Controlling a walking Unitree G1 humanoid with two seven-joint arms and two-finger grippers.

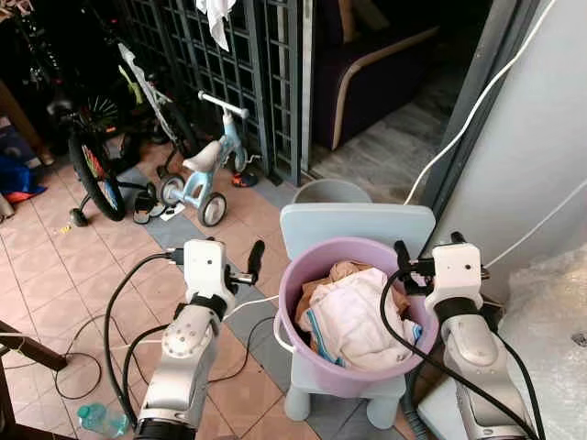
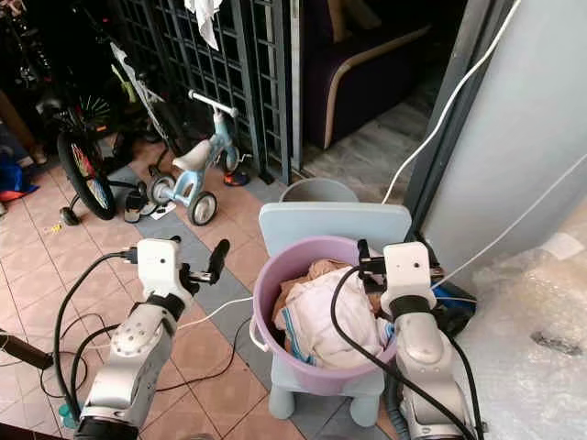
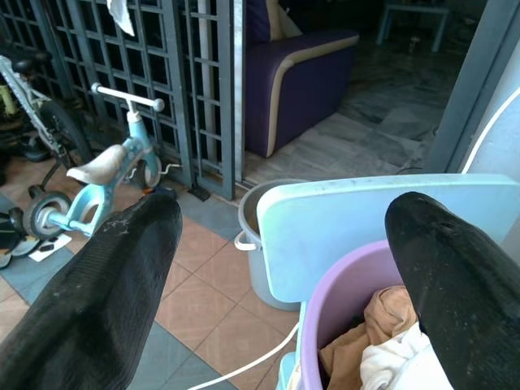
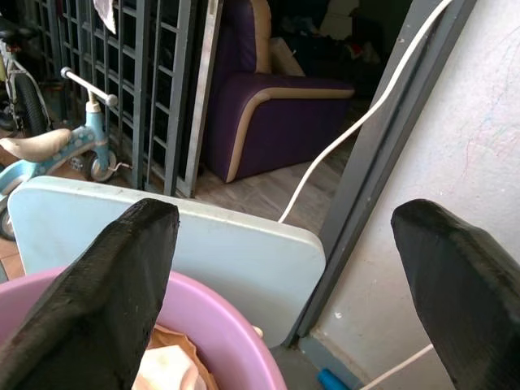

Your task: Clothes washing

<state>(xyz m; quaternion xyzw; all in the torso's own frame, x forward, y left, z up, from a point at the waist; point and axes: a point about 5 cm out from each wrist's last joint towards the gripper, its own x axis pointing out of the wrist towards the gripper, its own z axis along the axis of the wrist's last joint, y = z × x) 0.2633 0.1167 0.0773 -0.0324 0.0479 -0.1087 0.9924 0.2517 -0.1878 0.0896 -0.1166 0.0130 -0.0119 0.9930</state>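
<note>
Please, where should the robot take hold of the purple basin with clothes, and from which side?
Probably by the purple basin's rim, at two opposite sides, left end effector from its left, right end effector from its right. The rim is a bare lip, the basin is round and sits upright on the pale blue chair; both open end effectors already flank it.

Left arm: you have it raised and reaching forward, left gripper with jaws spread.
Right arm: raised likewise, right gripper with jaws parted wide.
</note>
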